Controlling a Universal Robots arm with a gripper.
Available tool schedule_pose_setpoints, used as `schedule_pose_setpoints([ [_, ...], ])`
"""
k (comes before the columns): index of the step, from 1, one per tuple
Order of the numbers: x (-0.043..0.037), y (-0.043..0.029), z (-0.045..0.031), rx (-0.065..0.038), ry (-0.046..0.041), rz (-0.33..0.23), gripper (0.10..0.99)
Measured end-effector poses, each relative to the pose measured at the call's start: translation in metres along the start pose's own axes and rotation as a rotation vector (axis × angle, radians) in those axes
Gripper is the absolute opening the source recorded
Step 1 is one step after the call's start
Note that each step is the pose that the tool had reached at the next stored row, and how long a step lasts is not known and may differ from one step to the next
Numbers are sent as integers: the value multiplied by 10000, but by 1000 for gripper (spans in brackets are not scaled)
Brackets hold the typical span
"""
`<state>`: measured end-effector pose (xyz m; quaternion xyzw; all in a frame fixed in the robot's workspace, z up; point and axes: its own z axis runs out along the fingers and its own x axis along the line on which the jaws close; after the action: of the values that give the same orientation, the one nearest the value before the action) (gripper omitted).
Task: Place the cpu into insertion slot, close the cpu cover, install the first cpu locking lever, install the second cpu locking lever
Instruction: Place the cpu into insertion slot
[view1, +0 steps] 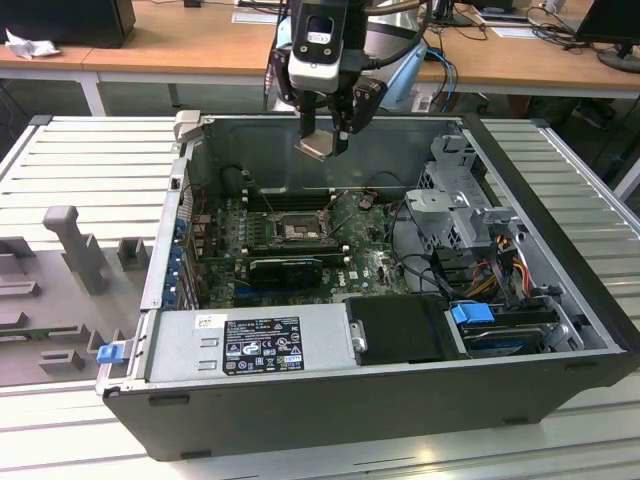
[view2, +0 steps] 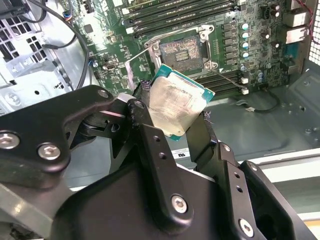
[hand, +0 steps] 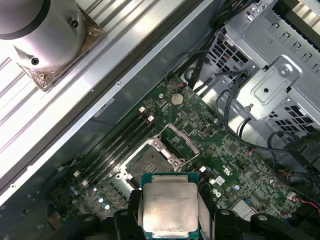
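Cpu (view1: 322, 146) sits pinched between the two black fingers of the hand (view1: 326, 138), its silver-grey face showing and its green edge visible in both wrist views (view2: 177, 106) (hand: 170, 207). In the exterior view the hand hangs over the open computer case (view1: 400, 150), well above the motherboard (view1: 375, 262), and the chip is tilted. The fingers (view2: 145, 117) press on opposite edges of the chip, so the hand (view2: 172, 120) (hand: 170, 214) is clamped on it. The insertion slot (view1: 296, 229) lies uncovered on the board with its contact field bare (view2: 182, 48) (hand: 147, 159), apart from the cpu. In the first wrist view the cpu cover (hand: 181, 140) stands swung open just beside the slot. Long black memory slots (view2: 180, 12) run alongside it. The case rests on a ribbed metal desk (view1: 90, 170)
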<state>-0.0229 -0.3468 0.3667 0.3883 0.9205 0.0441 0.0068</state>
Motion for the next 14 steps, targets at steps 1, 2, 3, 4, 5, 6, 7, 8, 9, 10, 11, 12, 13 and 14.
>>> schedule_pose_setpoints([
  [1, 0, 0, 0, 0, -3, 37, 533],
  [2, 0, 0, 0, -2, -9, 102, 533],
  [3, 0, 0, 0, -3, -14, 164, 533],
  [4, 0, 0, 0, -4, -18, 204, 533],
  [5, 0, 0, 0, -5, -21, 245, 533],
  [6, 0, 0, 1, -7, -25, 287, 533],
  [7, 0, 0, 1, -7, -28, 327, 533],
  [8, 0, 0, 0, -8, -33, 381, 533],
  [9, 0, 0, 1, -9, -36, 422, 533],
  [10, 0, 0, 1, -10, -40, 465, 533],
  [11, 0, 0, 1, -11, -44, 500, 533],
  [12, 0, 0, 1, -13, -49, 562, 533],
  [13, 0, 0, 1, -13, -52, 605, 533],
  [14, 0, 0, 1, -16, -61, 705, 533],
])
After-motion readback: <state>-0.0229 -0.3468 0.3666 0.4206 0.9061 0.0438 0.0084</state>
